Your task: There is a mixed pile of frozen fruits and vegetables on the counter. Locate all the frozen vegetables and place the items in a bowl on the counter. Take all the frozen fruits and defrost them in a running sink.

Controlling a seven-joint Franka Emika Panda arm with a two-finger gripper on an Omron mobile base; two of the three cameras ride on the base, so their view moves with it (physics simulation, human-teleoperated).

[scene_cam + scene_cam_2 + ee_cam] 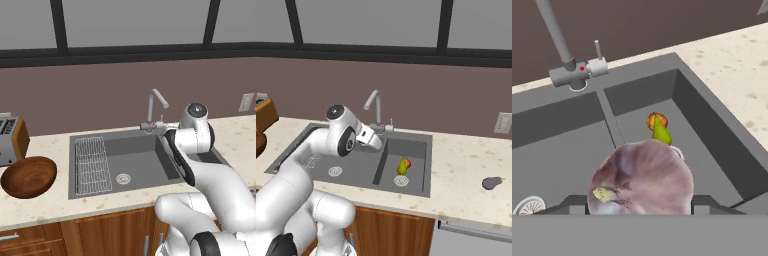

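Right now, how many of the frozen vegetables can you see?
2. The eggplant lies on the counter right of the sink. The whitish bulb is held in the gripper above the sink. Others may be hidden.

The whitish bulb (pixel 641 179) hides part of the pear (pixel 660 132).

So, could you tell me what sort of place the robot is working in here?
A simulated home kitchen, by the look of it: a dark double-basin sink with a curved tap set in a speckled counter, a toaster and a wooden bowl beside it.
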